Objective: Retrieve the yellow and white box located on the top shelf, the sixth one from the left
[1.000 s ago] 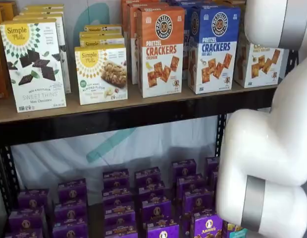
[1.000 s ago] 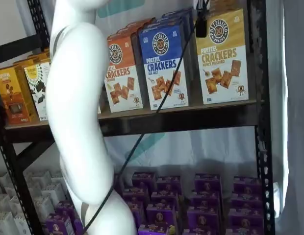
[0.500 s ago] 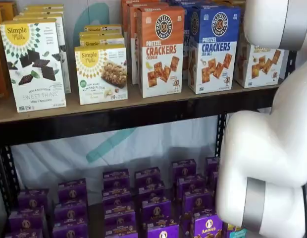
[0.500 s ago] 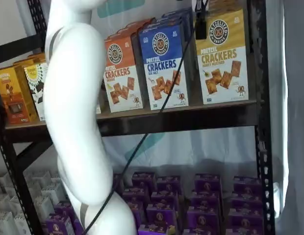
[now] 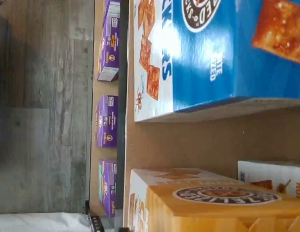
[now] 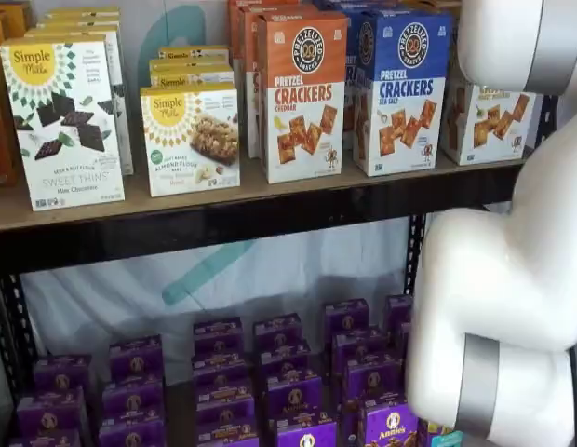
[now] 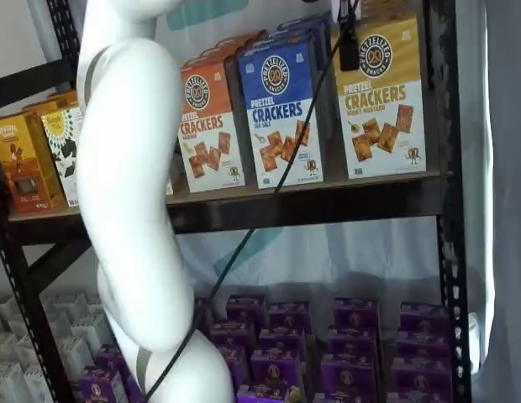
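The yellow and white box [image 7: 382, 101] stands at the right end of the top shelf [image 7: 328, 191], next to the blue-topped cracker box [image 7: 281, 109]. In a shelf view the white arm covers its upper part, leaving the cracker picture of the yellow and white box [image 6: 489, 116] showing. The wrist view looks closely at the yellow top of the box [image 5: 213, 208], with the shelf board [image 5: 213, 137] between it and the blue box [image 5: 227, 53]. A black finger of my gripper [image 7: 349, 46] hangs from the view's top edge just in front of the box's upper left corner, a cable beside it. Only that one finger shows, with nothing held.
An orange-topped cracker box [image 6: 302, 93] and white Simple Mills boxes [image 6: 63, 121] stand further left on the shelf. Purple boxes [image 6: 288, 382] fill the level below. The white arm [image 7: 130, 193] rises in front of the shelves, and a black upright [image 7: 441, 168] is just right of the target box.
The black finger has edged slightly right and down in front of the yellow box. The white arm has shifted a little. No box has moved.
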{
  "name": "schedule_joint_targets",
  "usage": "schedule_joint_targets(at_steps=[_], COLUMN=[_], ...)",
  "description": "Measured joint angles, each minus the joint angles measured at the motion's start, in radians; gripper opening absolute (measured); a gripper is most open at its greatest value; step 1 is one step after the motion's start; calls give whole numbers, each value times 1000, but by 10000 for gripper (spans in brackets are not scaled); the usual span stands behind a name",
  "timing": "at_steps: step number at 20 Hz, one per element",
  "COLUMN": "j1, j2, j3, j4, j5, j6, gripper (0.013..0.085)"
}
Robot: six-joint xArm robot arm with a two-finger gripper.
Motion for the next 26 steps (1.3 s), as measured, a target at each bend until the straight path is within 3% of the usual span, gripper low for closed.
schedule_joint_targets(at_steps=[11, 13, 20, 22, 26], j1=[-10, -10, -13, -14, -12], j2=[18, 21, 32, 32, 30], j3=[-24, -31, -56, -57, -55], j4=[7, 6, 6, 5, 2], j5=[13, 19, 37, 35, 32], j6=[-5, -4, -4, -6, -6], gripper=[850, 770, 770, 690, 690])
